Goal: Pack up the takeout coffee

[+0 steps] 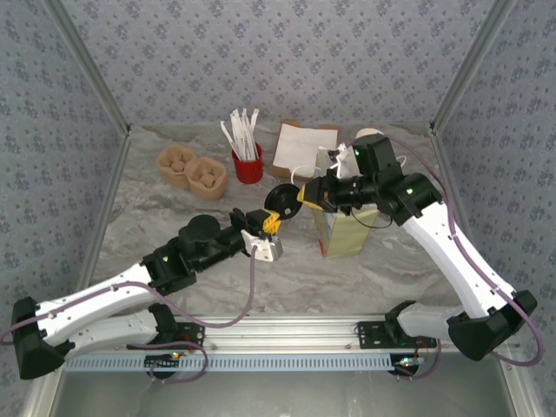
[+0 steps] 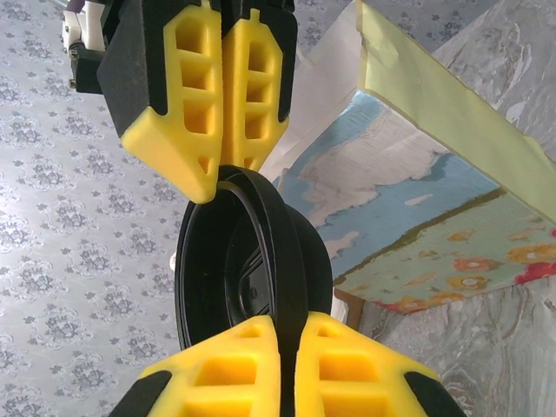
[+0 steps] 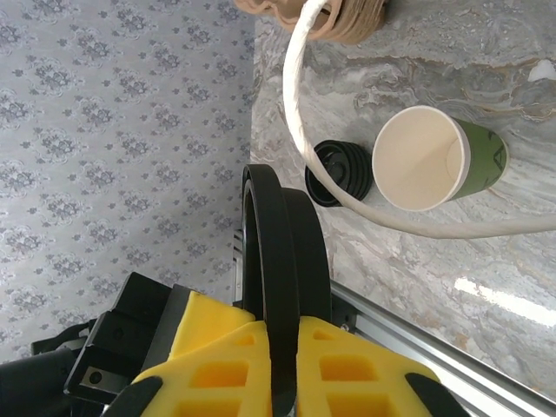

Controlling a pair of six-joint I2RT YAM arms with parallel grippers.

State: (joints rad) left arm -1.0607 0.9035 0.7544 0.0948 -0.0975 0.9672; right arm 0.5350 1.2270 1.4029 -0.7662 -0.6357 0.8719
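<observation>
1. The lid (image 2: 228,261) is being pinched at one edge by the left hand (image 2: 287,334), above the tabletop (image 1: 165,230).
2. Its opposite edge is being pinched by the right hand (image 3: 282,334).
3. The cup (image 3: 426,158) is being seen open-mouthed on the tabletop.

No legible text, label, brand, number or sign on any surface

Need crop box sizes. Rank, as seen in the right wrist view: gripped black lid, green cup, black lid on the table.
1. gripped black lid (nearness to camera inflates it)
2. green cup
3. black lid on the table
</observation>
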